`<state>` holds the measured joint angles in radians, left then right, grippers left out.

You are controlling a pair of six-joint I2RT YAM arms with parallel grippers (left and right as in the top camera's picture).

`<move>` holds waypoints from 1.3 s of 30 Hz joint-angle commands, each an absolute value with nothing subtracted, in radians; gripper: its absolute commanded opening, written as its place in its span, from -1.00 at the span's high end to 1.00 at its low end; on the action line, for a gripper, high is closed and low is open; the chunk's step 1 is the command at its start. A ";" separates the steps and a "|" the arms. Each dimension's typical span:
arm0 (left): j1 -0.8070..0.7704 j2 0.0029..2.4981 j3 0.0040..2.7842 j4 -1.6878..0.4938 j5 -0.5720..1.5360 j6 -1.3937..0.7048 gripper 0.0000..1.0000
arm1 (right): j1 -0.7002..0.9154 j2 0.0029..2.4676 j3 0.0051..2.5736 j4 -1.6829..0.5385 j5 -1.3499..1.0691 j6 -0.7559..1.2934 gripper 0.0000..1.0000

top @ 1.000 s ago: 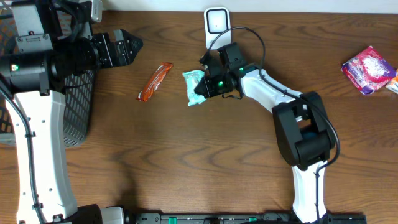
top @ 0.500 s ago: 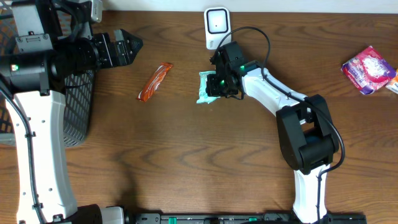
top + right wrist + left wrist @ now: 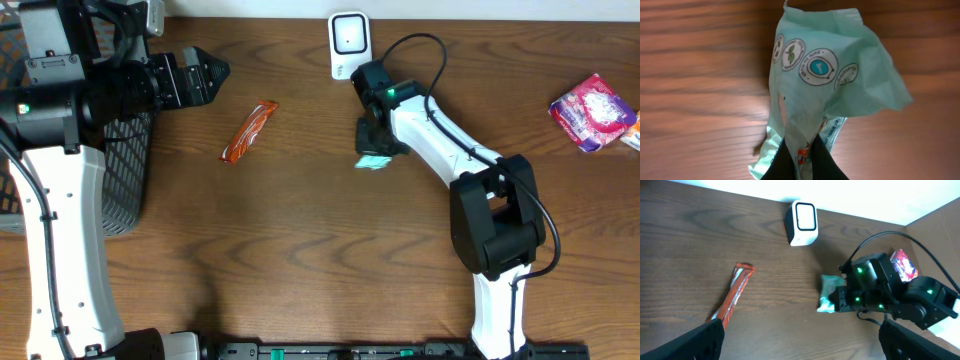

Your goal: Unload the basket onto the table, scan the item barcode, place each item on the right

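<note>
A mint-green tissue packet [image 3: 825,85] is pinched by its crumpled wrapper between the black fingers [image 3: 784,163] of my right gripper [image 3: 802,157], which is shut on it. From overhead the packet [image 3: 372,161] shows just under the right gripper [image 3: 375,146], in front of the white scanner [image 3: 348,42] and slightly to its right. The left wrist view shows the same packet [image 3: 829,293] and scanner [image 3: 802,220]. My left gripper [image 3: 208,74] is open at the far left, with nothing between its fingers [image 3: 702,340]. No barcode is visible.
An orange-red snack bar [image 3: 250,131] lies on the wooden table between the two arms. A black mesh basket [image 3: 125,170] stands at the left edge. A pink packet [image 3: 592,110] lies at the far right edge.
My right gripper has swung to the right with the green packet, from left of the scanner's front to a spot just right of it. The left arm has stayed still.
</note>
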<state>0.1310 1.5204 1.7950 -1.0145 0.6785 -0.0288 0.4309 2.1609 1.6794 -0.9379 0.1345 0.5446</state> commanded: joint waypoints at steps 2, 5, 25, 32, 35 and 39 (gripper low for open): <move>0.133 1.524 1.799 -1.015 0.688 -0.027 -0.96 | 0.462 2.169 1.732 -0.970 0.382 0.591 0.98; 0.133 1.524 1.799 -1.015 0.688 -0.027 -0.96 | 0.476 2.169 1.732 -0.973 0.412 0.602 0.98; 0.133 1.524 1.799 -1.015 0.688 -0.027 -0.96 | 0.505 2.171 1.731 -0.977 0.475 0.650 0.98; 0.133 1.524 1.799 -1.015 0.688 -0.027 -0.96 | 0.505 2.171 1.731 -0.953 0.388 0.645 0.78; 0.133 1.524 1.799 -1.015 0.688 -0.027 -0.96 | 0.505 2.171 1.731 -0.943 0.362 0.617 0.82; 0.133 1.524 1.799 -1.015 0.688 -0.027 -0.96 | 0.505 2.171 1.731 -0.943 0.360 0.612 0.86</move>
<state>0.1310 1.5204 1.7950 -1.0145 0.6785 -0.0288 0.4969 2.1609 1.7069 -0.9447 0.3729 0.6201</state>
